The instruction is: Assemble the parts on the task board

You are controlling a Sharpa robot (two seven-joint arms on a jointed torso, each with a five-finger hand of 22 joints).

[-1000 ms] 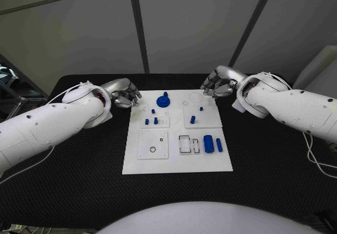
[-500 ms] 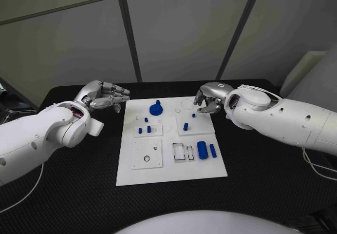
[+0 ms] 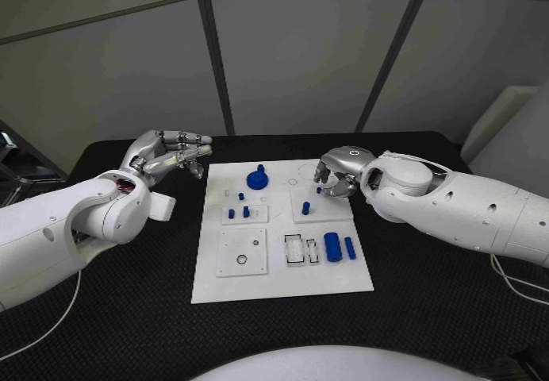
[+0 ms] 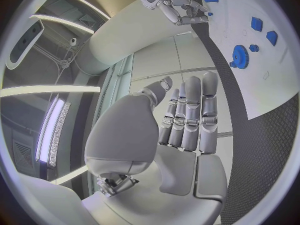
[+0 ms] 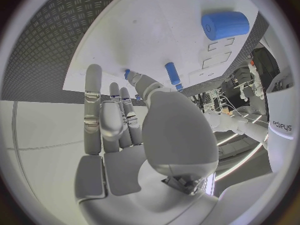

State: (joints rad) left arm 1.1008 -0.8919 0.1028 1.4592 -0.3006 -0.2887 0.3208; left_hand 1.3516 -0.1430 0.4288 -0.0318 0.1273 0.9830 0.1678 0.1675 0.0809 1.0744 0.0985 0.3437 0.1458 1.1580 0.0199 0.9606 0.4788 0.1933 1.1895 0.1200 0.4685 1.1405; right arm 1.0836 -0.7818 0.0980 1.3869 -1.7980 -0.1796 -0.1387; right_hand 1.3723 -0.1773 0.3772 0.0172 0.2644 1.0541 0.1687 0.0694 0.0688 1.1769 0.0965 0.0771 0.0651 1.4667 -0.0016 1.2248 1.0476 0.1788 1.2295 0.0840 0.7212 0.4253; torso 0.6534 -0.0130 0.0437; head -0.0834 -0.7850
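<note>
The task board (image 3: pixel 286 278) lies in the middle of the black table (image 3: pixel 446 294), its long side running away from the robot; nearest on it sits a square white plate with a small ring (image 3: pixel 241 259), and beside that two blue cylinders, one thick (image 3: pixel 333 245) and one thin (image 3: pixel 349 248), lying next to a pair of rectangular slots (image 3: pixel 295 248); further back, two short blue pegs (image 3: pixel 238 213) stand in a small raised block, and another blue peg (image 3: pixel 305 208) stands on the block to their right; at the far end a blue gear (image 3: pixel 259 178) with a knob stands on the board.

The right hand (image 3: pixel 335 175) hovers over the board's far right corner, fingers curled downward near a small blue part (image 5: pixel 127 74); whether they touch or pinch it cannot be told; the left hand (image 3: pixel 170 155) is raised beyond the board's far left corner, off the board, its fingers straight and close together, holding nothing.
</note>
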